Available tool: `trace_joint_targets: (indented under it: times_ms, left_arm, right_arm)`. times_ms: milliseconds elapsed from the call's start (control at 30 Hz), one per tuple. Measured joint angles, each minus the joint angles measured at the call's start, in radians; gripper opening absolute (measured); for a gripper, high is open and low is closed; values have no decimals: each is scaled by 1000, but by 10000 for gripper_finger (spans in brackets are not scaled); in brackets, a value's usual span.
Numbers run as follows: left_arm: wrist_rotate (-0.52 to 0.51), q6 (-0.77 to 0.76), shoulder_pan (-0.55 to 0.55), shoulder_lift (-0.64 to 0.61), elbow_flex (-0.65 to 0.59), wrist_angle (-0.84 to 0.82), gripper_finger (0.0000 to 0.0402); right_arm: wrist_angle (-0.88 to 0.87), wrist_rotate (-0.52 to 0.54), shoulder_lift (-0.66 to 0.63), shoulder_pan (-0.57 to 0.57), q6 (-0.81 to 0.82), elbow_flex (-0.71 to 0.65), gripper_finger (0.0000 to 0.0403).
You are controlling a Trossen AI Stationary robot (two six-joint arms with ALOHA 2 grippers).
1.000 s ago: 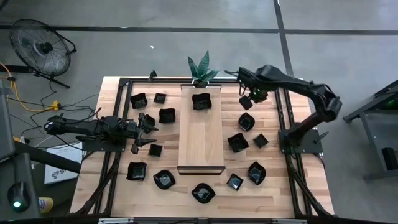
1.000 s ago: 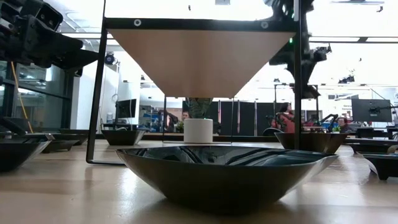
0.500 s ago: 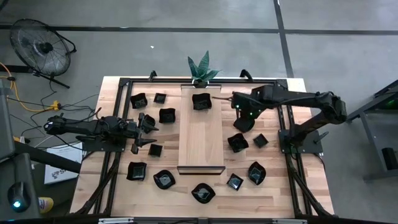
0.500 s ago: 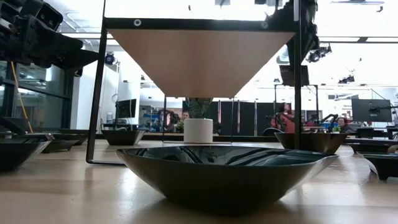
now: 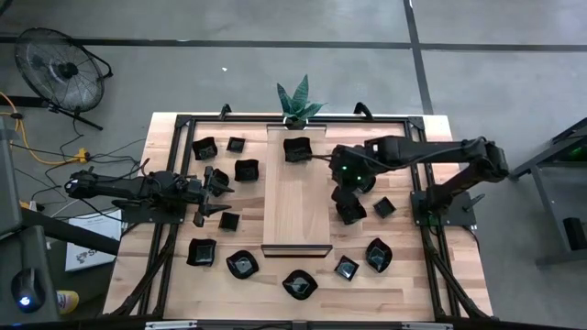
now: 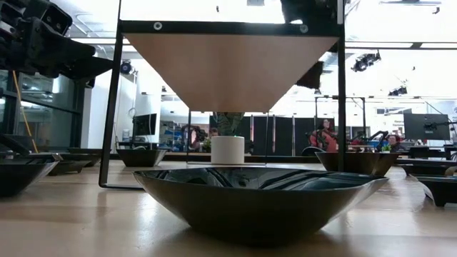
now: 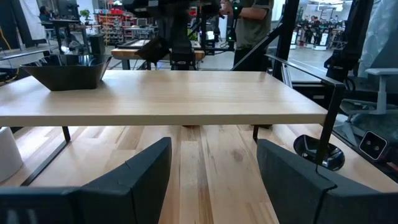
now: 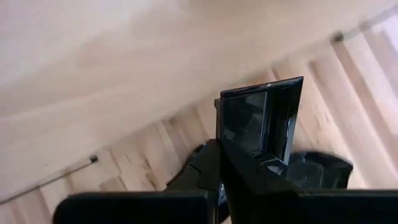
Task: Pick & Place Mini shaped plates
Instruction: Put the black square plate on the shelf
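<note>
Since a second ago we have swung the right arm from the upper right of the high view, down and left, so the right gripper (image 5: pixel 341 174) now hangs at the right edge of the long wooden board (image 5: pixel 295 213), right of centre in that frame. Its fingers are pressed together on the rim of a square mini plate (image 8: pixel 261 121), which the right wrist view shows held up off the table, tilted, in front of the board's pale edge. Another black plate (image 5: pixel 349 209) lies just below the gripper in the high view, and a small square one (image 5: pixel 384 207) sits near it to the right. The right arm stretches almost level from its base at the right side of the table (image 5: pixel 183 275), elbow out toward the frame's right.

On the board only one plate (image 5: pixel 297 149) sits, at its top end; the rest of the surface is bare wood. The other plates ring the board left, right and below.

Our left gripper (image 5: pixel 209 194) stays at centre left, fingers (image 7: pixel 143 171) spread wide, holding nothing.
</note>
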Motion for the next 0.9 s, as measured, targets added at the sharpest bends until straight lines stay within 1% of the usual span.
trace_joint_targets:
  times_ms: [133, 333, 533, 667, 900]
  left_arm:
    - [0, 0, 0, 0, 0, 0, 234]
    - [0, 0, 0, 0, 0, 0, 234]
    - [0, 0, 0, 0, 0, 0, 234]
    - [0, 0, 0, 0, 0, 0, 234]
    - [0, 0, 0, 0, 0, 0, 234]
  right_arm:
    - [-62, 25, 80, 18, -48, 142, 5]
    - [-182, 65, 244, 35, -124, 367, 4]
    - [-227, 95, 385, 60, -200, 541, 8]
    - [-251, 119, 443, 84, -263, 603, 7]
    - [-256, 210, 497, 128, -315, 611, 8]
